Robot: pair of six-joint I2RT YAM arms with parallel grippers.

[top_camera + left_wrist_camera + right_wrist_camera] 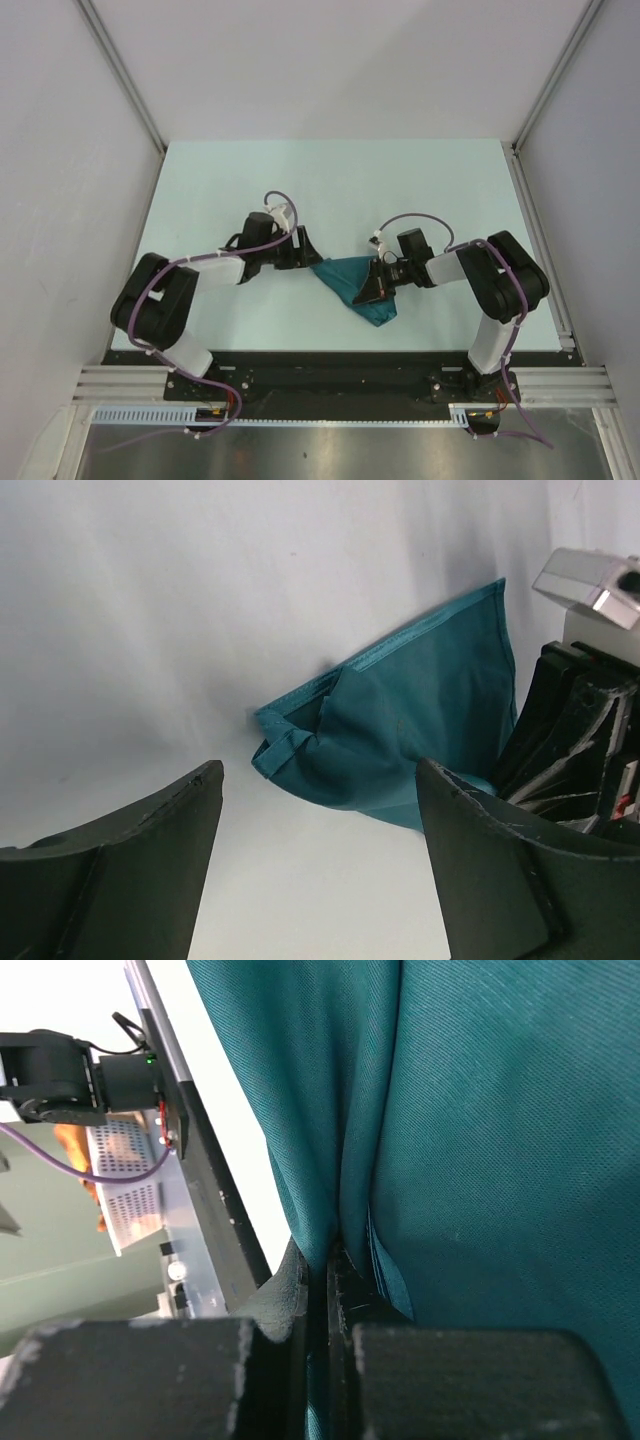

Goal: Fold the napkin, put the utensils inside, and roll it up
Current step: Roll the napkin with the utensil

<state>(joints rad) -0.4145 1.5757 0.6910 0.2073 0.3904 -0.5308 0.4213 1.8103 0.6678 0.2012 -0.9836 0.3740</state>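
As seen from above, the left gripper (306, 252) stands just off the left corner of the napkin (350, 282), which lies bunched on the table (250, 180) between both arms, with bare surface beyond it. The right gripper (376, 286) sits on the cloth. At the left wrist, the jaws stand wide and hold nothing, with the hemmed napkin corner ahead. At the right wrist, the fingers (285, 1305) are pinched together on a napkin fold.

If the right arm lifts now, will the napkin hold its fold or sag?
Probably sags: the napkin bunches and creases near its hemmed corner, so it will likely drape from where the right fingers pinch it. It looks thin and slightly shiny, so it may slip from a light pinch.
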